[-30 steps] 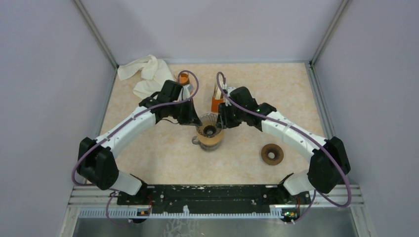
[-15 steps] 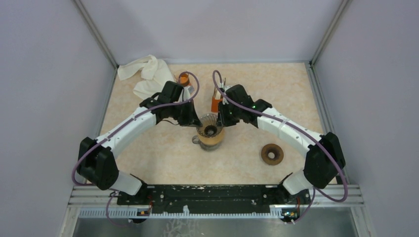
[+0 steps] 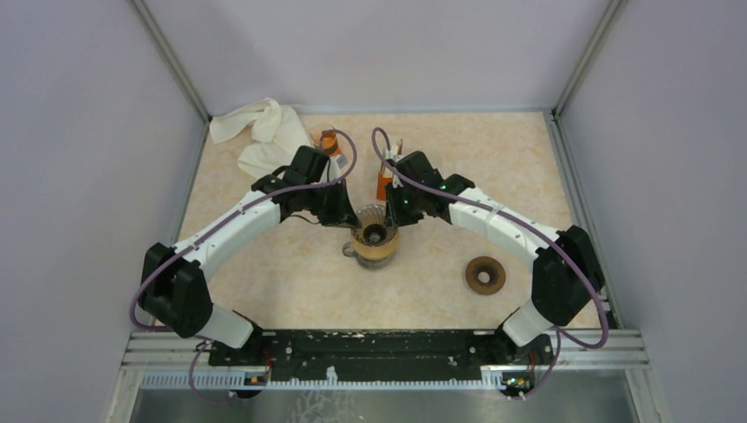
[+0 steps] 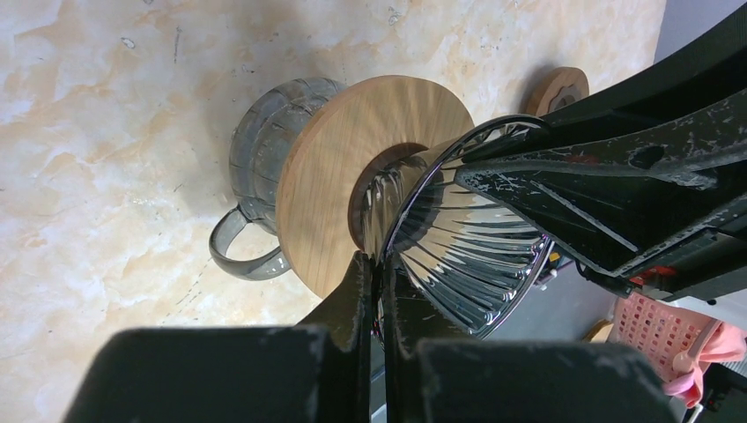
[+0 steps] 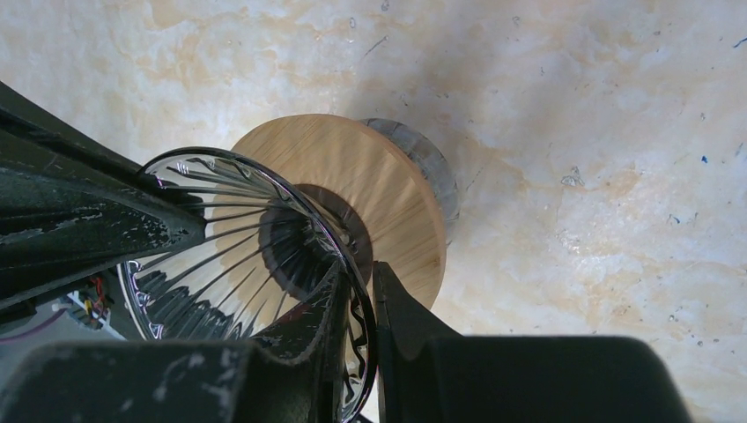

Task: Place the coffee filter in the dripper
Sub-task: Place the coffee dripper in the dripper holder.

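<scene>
dripper (image 3: 373, 222) upright, mouth up

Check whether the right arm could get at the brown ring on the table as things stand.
Probably, but not straight away: the right gripper is shut on the dripper rim and must let go first. The brown ring lies in the open beside that arm, nothing on it.
</scene>
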